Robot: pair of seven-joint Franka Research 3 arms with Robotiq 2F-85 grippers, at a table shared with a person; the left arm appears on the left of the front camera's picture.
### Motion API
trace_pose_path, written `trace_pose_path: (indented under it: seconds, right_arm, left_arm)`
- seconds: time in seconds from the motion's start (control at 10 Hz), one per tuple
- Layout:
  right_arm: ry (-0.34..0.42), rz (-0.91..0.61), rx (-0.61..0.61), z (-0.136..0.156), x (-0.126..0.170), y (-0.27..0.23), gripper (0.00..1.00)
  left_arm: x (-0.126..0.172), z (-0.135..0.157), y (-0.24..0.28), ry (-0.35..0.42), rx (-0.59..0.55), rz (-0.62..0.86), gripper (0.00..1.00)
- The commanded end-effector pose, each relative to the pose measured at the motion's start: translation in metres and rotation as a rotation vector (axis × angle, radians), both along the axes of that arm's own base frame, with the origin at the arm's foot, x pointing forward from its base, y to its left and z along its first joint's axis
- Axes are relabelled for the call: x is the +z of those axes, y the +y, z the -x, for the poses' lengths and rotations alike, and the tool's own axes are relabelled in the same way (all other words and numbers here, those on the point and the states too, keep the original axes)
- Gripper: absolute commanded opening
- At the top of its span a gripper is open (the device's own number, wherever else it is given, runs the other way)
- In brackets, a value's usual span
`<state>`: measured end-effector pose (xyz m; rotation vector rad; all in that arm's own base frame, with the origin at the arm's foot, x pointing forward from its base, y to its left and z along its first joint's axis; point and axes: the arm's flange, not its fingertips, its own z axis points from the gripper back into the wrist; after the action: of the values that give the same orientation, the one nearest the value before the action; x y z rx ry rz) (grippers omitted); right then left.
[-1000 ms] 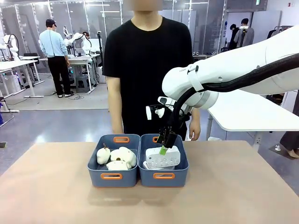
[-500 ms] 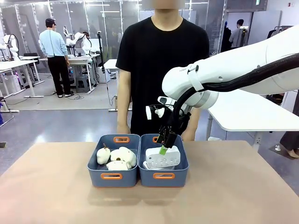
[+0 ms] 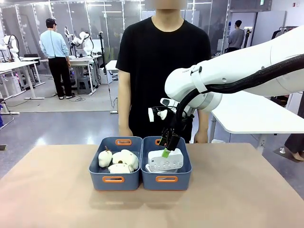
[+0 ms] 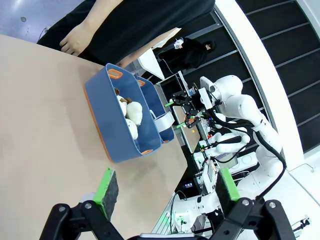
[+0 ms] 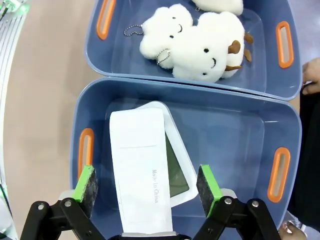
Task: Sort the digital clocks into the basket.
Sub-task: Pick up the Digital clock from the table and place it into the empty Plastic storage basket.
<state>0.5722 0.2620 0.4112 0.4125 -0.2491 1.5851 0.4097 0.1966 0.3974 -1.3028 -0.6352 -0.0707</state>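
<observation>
Near the middle of the table (image 3: 47,190), two blue bins side by side, touching. In the left bin (image 3: 115,179), cream plush toys (image 3: 119,160), piled together. In the right basket (image 3: 167,179), both clocks: one clock (image 3: 165,160) standing on edge with its row of buttons facing the robot, leaning over a second clock (image 5: 176,170) lying flat beneath, screen up. From the right wrist view, top clock's plain white back (image 5: 140,165) with small print showing, lower clock's grey-green screen peeking out beside it.

Right gripper (image 3: 166,148) hanging just above the upright clock, inside the basket's rim; jaws spread wide, green pads (image 5: 87,182) standing clear on either side of the clock, gripping nothing. White right arm (image 3: 228,78) sweeping in from the right edge.

Left gripper (image 4: 165,187) seen from its own wrist: wide apart, empty, hovering over bare table, well away from both bins.

Behind the bins, a person (image 3: 161,71) in a black shirt, arms down, one hand (image 3: 199,137) by the table's far edge.
</observation>
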Motion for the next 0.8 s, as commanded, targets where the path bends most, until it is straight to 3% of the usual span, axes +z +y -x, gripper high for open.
trace_pose_path:
  seconds: [0.0, 0.3, 0.4, 0.6, 0.7]
  right_arm:
    - [0.001, 0.003, -0.001, -0.001, -0.001, 0.0, 1.0]
    - [0.0, 0.0, 0.0, 0.0, 0.0, 0.0, 1.0]
    - [0.02, 0.013, 0.004, 0.013, 0.024, -0.023, 1.0]
    - [0.103, -0.228, -0.067, 0.034, 0.054, -0.078, 1.0]
    - [0.147, -0.267, -0.161, 0.043, 0.057, -0.106, 1.0]
  left_arm:
    - [0.002, -0.002, 0.002, 0.006, -0.012, -0.016, 1.0]
    - [0.002, -0.002, 0.002, 0.006, -0.012, -0.016, 1.0]
    - [0.002, -0.002, 0.002, 0.006, -0.012, -0.016, 1.0]
    - [0.002, -0.002, 0.002, 0.006, -0.012, -0.016, 1.0]
    - [0.002, -0.002, 0.002, 0.006, -0.012, -0.016, 1.0]
